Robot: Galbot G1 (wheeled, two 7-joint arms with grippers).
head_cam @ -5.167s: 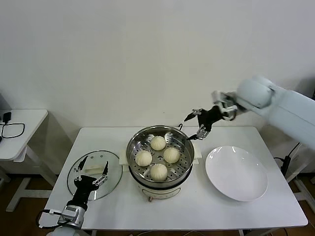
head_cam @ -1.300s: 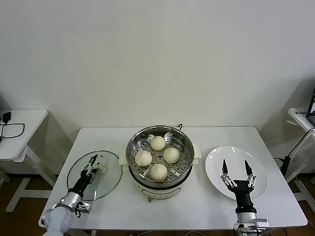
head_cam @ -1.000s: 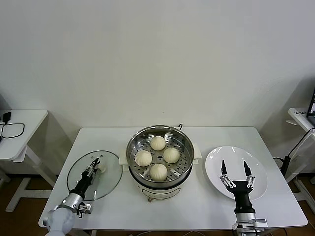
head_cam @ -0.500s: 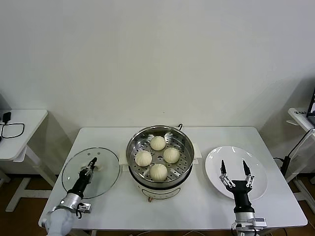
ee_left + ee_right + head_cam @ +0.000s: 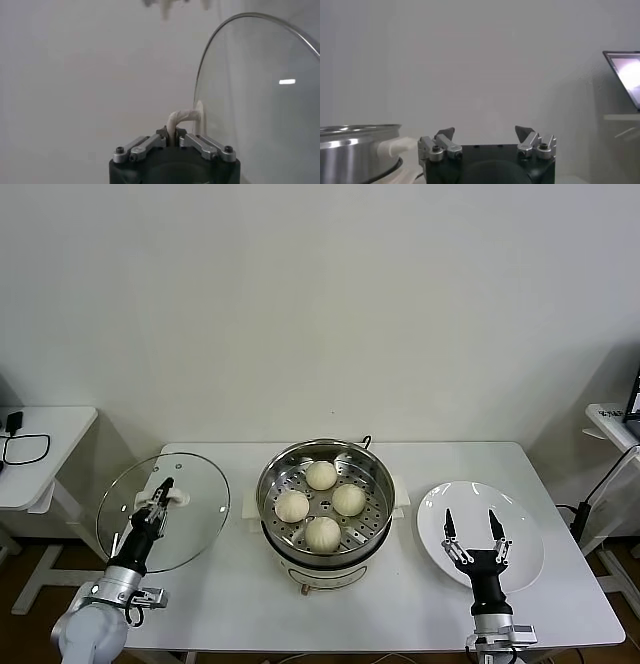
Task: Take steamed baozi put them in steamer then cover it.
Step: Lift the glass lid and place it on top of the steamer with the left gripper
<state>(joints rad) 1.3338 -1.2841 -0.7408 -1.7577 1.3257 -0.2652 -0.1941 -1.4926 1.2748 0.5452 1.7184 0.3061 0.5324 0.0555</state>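
Note:
Several cream-white steamed baozi (image 5: pixel 321 475) sit on the perforated tray inside the shiny steamer (image 5: pixel 275 469) at the table's middle. My left gripper (image 5: pixel 160 492) is shut on the white handle (image 5: pixel 184 117) of the round glass lid (image 5: pixel 190 524). It holds the lid tilted up off the table, left of the steamer. In the left wrist view the left gripper (image 5: pixel 170 134) pinches the handle loop, with the glass lid (image 5: pixel 260 100) beside it. My right gripper (image 5: pixel 468 524) stands open over the white plate (image 5: pixel 520 559), fingers pointing up and nothing between them. The right gripper (image 5: pixel 486 133) also shows open in its wrist view.
The steamer's rim (image 5: pixel 355 150) shows at the side of the right wrist view. A small white side table (image 5: pixel 40 454) with a black cable stands off to the left. The white work table (image 5: pixel 400 604) has bare room in front of the steamer.
My left gripper closed on the lid's handle and raised the lid off the table, up and to the left, tilting it. The right gripper has moved down from near the steamer to over the plate.

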